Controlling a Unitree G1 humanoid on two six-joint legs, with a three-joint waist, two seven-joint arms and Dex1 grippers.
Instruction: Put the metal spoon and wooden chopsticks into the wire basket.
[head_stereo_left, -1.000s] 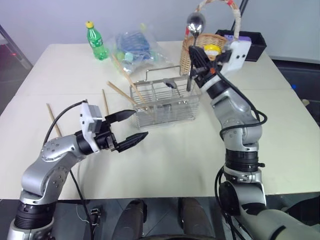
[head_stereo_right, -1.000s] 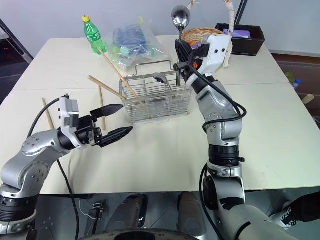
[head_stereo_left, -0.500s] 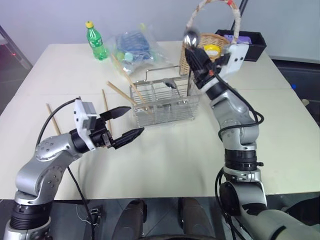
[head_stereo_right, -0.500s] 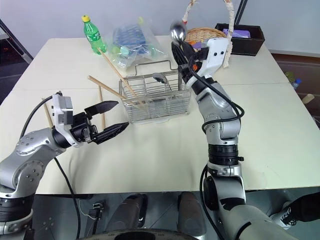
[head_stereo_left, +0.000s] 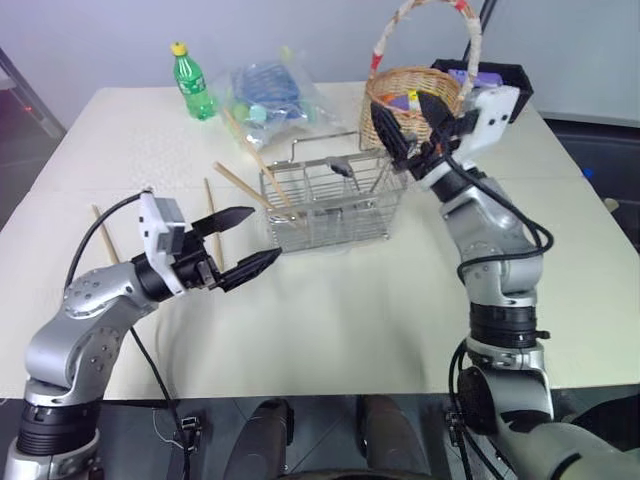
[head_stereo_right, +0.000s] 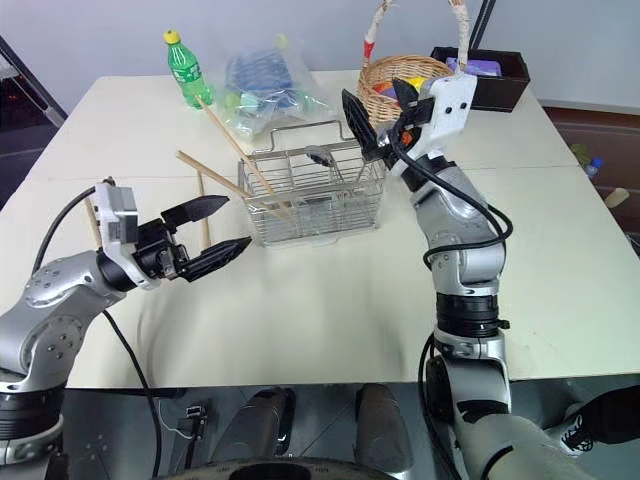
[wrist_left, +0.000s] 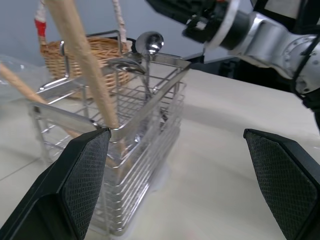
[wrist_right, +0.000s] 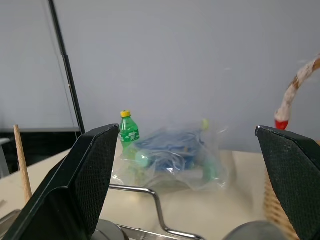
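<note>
Spoon (wrist_left: 149, 45) handle behind basket (wrist_left: 150, 130) wires.

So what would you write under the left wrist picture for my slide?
Open left gripper facing the wire basket, with wooden chopsticks and a metal spoon standing inside.

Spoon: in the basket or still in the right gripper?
In. The spoon stands bowl-up inside the basket; the right gripper is open above it, holding nothing.
</note>
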